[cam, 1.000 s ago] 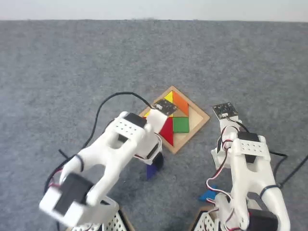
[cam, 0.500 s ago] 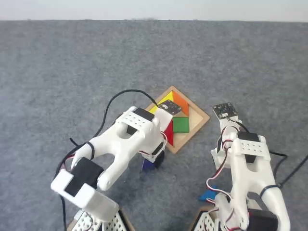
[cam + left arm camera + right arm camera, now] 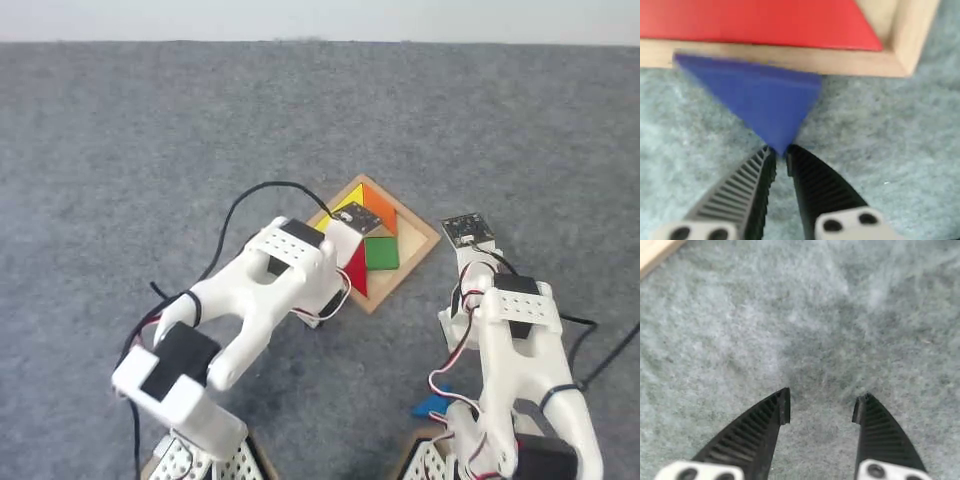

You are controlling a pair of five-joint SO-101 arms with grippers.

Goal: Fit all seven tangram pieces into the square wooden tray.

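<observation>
Grey felt table bears wooden tray and blue piece.

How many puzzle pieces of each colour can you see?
yellow piece: 1
orange piece: 1
green piece: 1
red piece: 1
dark blue piece: 1
light blue piece: 1
Total: 6 in sight

Triangle piece outside, against tray rim — most other pieces inside
</observation>
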